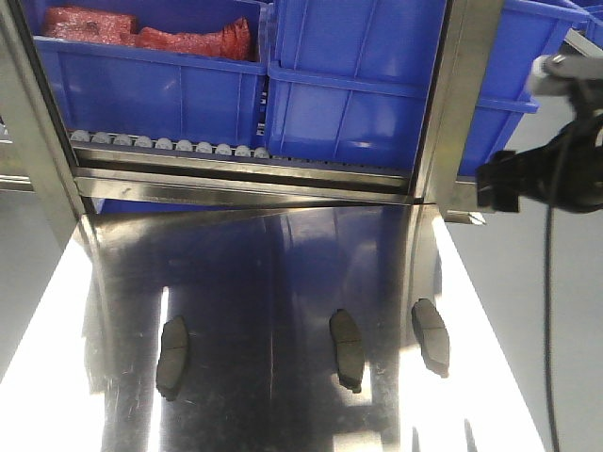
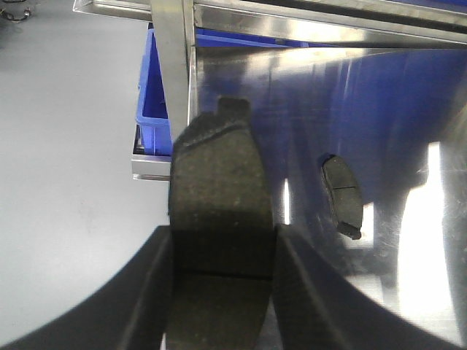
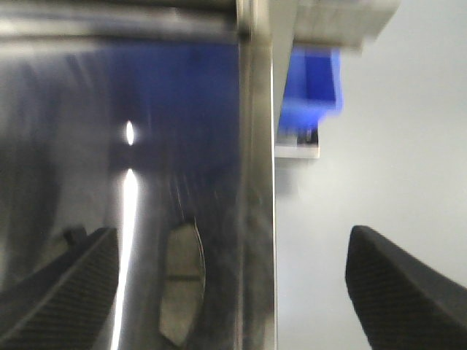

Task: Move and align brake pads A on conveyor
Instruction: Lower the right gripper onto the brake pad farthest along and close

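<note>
My left end effector (image 2: 222,244) is clamped across the middle of one flat, dark grey, curved brake pad (image 2: 215,168). I judge a level, slow carry best, tab leading. Ahead and right of it, another pad (image 2: 341,197) lies on the shiny steel tabletop (image 2: 408,292). My right end effector (image 3: 233,240) gapes wide over a third pad (image 3: 182,281). I can see the conveyor; the blue plastic bins (image 1: 358,85) beyond show no legible writing.

Brake pads (image 1: 347,348) dk grey; bins (image 1: 358,85) blue; tabletop (image 1: 264,282) silver, blue reflections.
</note>
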